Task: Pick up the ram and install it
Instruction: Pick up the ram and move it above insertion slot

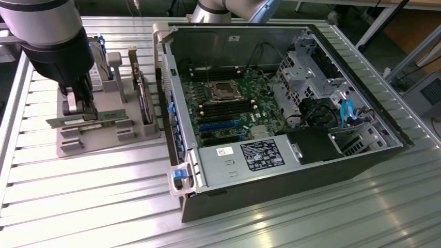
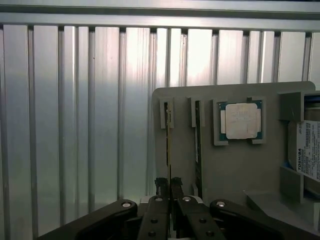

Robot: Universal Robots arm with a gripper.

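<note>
1. Locate the two-finger black gripper [image 2: 169, 187] at the grey plastic holder block [image 2: 240, 172]. The block rests on the ribbed aluminium table [image 1: 82, 196], at the exterior view's left of the open black computer case [image 1: 276, 196].
2. Confirm the jaw state. The jaws are drawn nearly together and clamped on the long, thin green circuit-board ram stick [image 2: 168, 145], one fingertip on each flat face. Gripping across the thin dimension is probably meant to keep the stick from twisting.
3. Note where the ram stick is. It is held on edge above the holder block, with its far end out of the slotted grey post. It is already lifted clear.
4. Observe the reason for the on-edge storage. Both faces are exposed to the fingers, and the contact edge probably stays clear of the pads.
5. Identify the second green ram stick [image 2: 198, 140], which stands parallel and just beside the first. The gap between the two appears to leave room for one finger.
6. Do not confuse the target with the square silver CPU chip [image 2: 242, 120], which lies flat in its own recess. A hard drive with a white label [image 2: 310, 150] sits further along the block.
7. Check the destination. The case lies on its side, so the green motherboard [image 1: 227, 111] faces upward and can be reached from above.
</note>
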